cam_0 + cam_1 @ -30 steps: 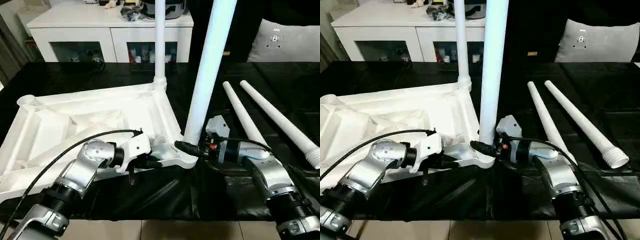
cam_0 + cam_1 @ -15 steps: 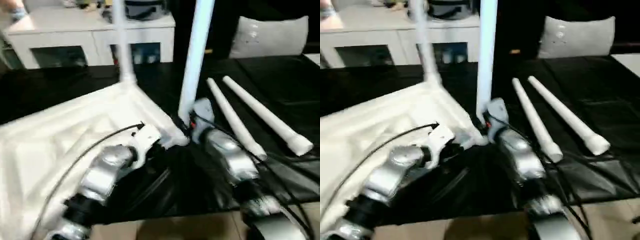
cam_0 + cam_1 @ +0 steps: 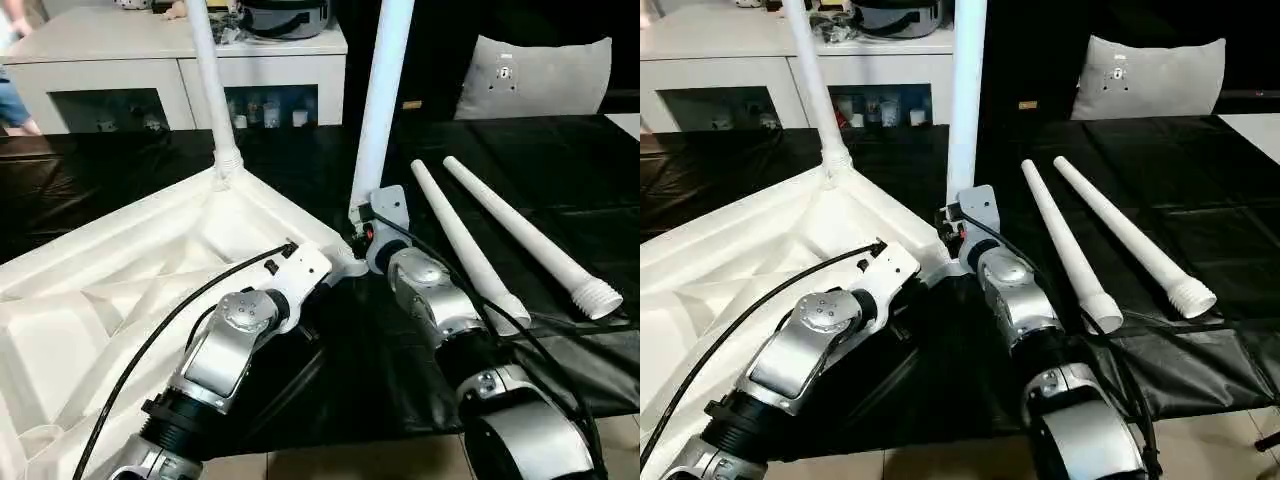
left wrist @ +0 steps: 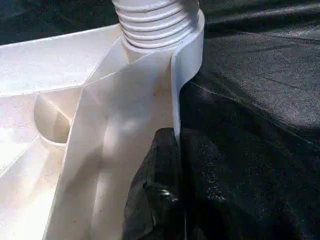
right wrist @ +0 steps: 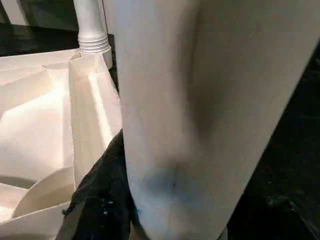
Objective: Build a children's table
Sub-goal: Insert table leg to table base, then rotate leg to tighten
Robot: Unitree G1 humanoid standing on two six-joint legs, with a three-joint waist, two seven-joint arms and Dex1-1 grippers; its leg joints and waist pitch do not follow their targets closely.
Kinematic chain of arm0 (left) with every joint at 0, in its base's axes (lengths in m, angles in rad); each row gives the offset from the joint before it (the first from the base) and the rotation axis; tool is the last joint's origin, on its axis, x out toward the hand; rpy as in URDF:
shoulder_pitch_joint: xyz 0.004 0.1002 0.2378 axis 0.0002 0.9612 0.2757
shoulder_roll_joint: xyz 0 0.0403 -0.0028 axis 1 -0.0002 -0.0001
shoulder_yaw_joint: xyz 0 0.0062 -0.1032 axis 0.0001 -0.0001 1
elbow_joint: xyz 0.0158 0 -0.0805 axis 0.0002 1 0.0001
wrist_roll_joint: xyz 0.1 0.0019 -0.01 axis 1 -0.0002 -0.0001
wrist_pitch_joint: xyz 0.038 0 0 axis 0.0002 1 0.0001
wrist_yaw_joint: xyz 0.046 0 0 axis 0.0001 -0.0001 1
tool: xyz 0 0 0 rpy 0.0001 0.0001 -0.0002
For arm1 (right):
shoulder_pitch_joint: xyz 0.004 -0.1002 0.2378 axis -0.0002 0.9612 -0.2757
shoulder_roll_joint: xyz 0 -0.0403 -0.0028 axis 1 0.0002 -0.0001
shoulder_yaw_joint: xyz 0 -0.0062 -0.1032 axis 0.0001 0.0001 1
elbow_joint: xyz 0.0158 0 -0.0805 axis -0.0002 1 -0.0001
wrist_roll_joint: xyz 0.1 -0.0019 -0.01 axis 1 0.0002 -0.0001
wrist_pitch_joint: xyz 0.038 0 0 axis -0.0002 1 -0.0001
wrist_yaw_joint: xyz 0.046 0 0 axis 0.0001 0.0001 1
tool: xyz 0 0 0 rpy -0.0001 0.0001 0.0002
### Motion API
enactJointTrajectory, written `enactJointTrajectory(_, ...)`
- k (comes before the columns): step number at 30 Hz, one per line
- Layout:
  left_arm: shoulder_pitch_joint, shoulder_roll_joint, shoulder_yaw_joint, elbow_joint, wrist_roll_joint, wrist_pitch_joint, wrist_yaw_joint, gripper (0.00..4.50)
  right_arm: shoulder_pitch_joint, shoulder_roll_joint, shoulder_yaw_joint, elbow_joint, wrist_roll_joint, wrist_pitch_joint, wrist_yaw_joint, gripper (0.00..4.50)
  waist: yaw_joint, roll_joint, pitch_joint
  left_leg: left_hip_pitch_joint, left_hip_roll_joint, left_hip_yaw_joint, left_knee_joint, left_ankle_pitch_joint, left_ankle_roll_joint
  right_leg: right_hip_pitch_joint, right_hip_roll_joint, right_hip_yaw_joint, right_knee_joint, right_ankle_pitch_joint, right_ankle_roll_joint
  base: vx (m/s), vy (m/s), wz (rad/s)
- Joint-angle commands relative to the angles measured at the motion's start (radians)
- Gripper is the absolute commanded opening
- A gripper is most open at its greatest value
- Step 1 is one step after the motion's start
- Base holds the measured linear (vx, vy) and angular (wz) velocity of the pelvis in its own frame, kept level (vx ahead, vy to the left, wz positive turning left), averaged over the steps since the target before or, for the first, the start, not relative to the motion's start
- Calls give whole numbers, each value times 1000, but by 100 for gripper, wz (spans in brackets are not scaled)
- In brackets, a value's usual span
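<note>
The left hand (image 4: 172, 200) is closed on the rim of the upturned children's table (image 3: 110, 290). The right hand (image 3: 362, 232) is clamped around the near leg (image 3: 380, 95), now seen standing in its corner socket. Since a second ago the view has swung; two legs are fitted, and two loose legs (image 3: 505, 235) remain at three o'clock on the black tabletop (image 3: 560, 170).

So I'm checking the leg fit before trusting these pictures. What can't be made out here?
- How far the near leg is threaded in: the right gripper and its wrist hide the socket in both eye views.
- The tops of both standing legs, cut off by the upper edge.
- The tabletop's near left corner, cut off at the picture's edge.
- Contents of the cabinet: too small to identify.
</note>
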Motion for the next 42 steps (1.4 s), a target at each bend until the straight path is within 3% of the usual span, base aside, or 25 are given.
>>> enactJointTrajectory(1, 20, 4, -27, -23, -13, -9, -23, 0, 56, -37, -52, 156, -26, 73, -66, 260, 4, 13, -17, -23, 42, -13, -97, -372, 9, 31, -58, 35, -81, -363, -186, 0, 0, 0)
enactJointTrajectory(3, 13, 15, -30, -11, -17, -31, -34, 0, 59, -42, -52, 151, -27, 67, -61, 266, 8, 11, -21, -17, 43, -10, -94, -366, 9, 28, -57, 36, -81, -340, -196, 0, 0, 0)
enactJointTrajectory(4, 11, 24, -32, -4, -16, -44, -39, 0, 63, -47, -52, 144, -27, 63, -55, 281, 13, 10, -22, -23, 42, -10, -95, -332, 14, 35, -57, 36, -76, -296, -203, 0, 0, 0)
enactJointTrajectory(8, -3, 62, -26, 42, -13, -92, -61, 0, 109, -70, -61, 73, -6, 26, 2, 310, 20, 9, -27, -24, 41, -4, -89, -244, 39, 43, -57, 37, -67, -196, -227, 0, 0, 0)
enactJointTrajectory(9, -6, 68, -21, 51, -15, -99, -65, 0, 125, -77, -55, 45, -2, 14, 32, 318, 26, 8, -28, -22, 40, 0, -86, -212, 49, 45, -56, 37, -65, -166, -240, 0, 0, 0)
enactJointTrajectory(10, -11, 80, -13, 69, -17, -116, -78, 0, 160, -91, -44, -13, 6, -11, 88, 329, 34, 14, -30, -25, 40, 1, -82, -174, 62, 51, -59, 38, -60, -128, -250, 0, 0, 0)
enactJointTrajectory(13, -26, 100, -3, 107, -20, -144, -98, 0, 230, -124, -28, -131, 31, -32, 184, 353, 51, 9, -31, -26, 39, 5, -73, -76, 105, 57, -56, 37, -50, -7, -271, 0, 0, 0)
enactJointTrajectory(14, -33, 111, -3, 124, -24, -160, -112, 0, 257, -140, -27, -172, 36, -37, 211, 362, 53, 15, -31, -26, 40, 3, -73, -71, 110, 58, -57, 36, -47, -5, -273, 0, 0, 0)
enactJointTrajectory(18, -50, 144, -12, 164, -42, -204, -164, 0, 313, -202, -21, -258, 48, -73, 296, 401, 58, 15, -28, -23, 42, 5, -75, -107, 110, 56, -58, 35, -55, -90, -265, 0, 0, 0)
enactJointTrajectory(19, -54, 154, -15, 174, -49, -225, -186, 0, 324, -217, -24, -283, 56, -68, 316, 413, 57, 23, -27, -23, 42, 4, -76, -112, 105, 56, -58, 36, -55, -96, -266, 0, 0, 0)
enactJointTrajectory(21, -57, 189, -34, 188, -59, -277, -262, 0, 345, -268, -24, -344, 58, -73, 374, 426, 57, 17, -27, -23, 41, 3, -75, -113, 103, 59, -56, 35, -56, -94, -262, 0, 0, 0)
enactJointTrajectory(22, -56, 198, -38, 190, -64, -295, -285, 0, 350, -280, -24, -361, 61, -71, 396, 440, 57, 23, -28, -22, 41, 3, -74, -109, 104, 58, -57, 35, -53, -85, -264, 0, 0, 0)
enactJointTrajectory(23, -54, 208, -44, 189, -71, -312, -312, 0, 355, -296, -24, -380, 64, -69, 419, 445, 55, 21, -28, -21, 41, 4, -74, -108, 108, 57, -55, 35, -55, -81, -266, 0, 0, 0)
enactJointTrajectory(28, -46, 259, -72, 185, -108, -396, -449, 0, 368, -384, -9, -462, 108, -59, 592, 445, 59, 23, -31, -19, 44, 5, -65, -58, 146, 57, -56, 34, -42, 4, -301, 0, 0, 0)
enactJointTrajectory(33, -56, 304, -111, 205, -114, -478, -561, 0, 355, -474, 54, -505, 157, -16, 836, 445, 70, 22, -32, -18, 49, 5, -60, -41, 180, 58, -58, 33, -36, 25, -321, 0, 0, 0)
enactJointTrajectory(34, -58, 307, -115, 206, -115, -491, -574, 0, 348, -478, 61, -499, 157, -15, 859, 445, 72, 16, -32, -19, 50, 5, -59, -37, 178, 58, -59, 33, -36, 19, -323, 0, 0, 0)
enactJointTrajectory(36, -59, 311, -118, 208, -117, -505, -590, 0, 340, -481, 66, -493, 153, -17, 878, 445, 74, 20, -32, -19, 50, 5, -59, -40, 175, 57, -60, 31, -34, 8, -324, 0, 0, 0)
enactJointTrajectory(37, -57, 321, -127, 202, -122, -527, -634, 0, 312, -477, 87, -462, 141, -27, 923, 445, 75, 13, -32, -19, 51, 5, -60, -54, 166, 56, -61, 31, -35, -22, -323, 0, 0, 0)
enactJointTrajectory(38, -56, 322, -129, 199, -123, -531, -642, 0, 307, -475, 91, -456, 141, -26, 931, 419, 76, 14, -30, -20, 52, 5, -61, -59, 161, 57, -61, 31, -35, -35, -322, 0, 0, 0)
enactJointTrajectory(41, -47, 332, -140, 182, -136, -539, -678, 0, 279, -458, 104, -421, 136, -20, 951, 419, 84, 14, -29, -14, 53, 7, -62, -78, 139, 52, -63, 34, -36, -77, -314, 0, 0, 0)
enactJointTrajectory(42, -46, 334, -142, 180, -139, -543, -687, 0, 273, -456, 108, -414, 137, -19, 956, 394, 85, 15, -29, -15, 53, 7, -62, -77, 133, 52, -62, 35, -35, -76, -313, 0, 0, 0)
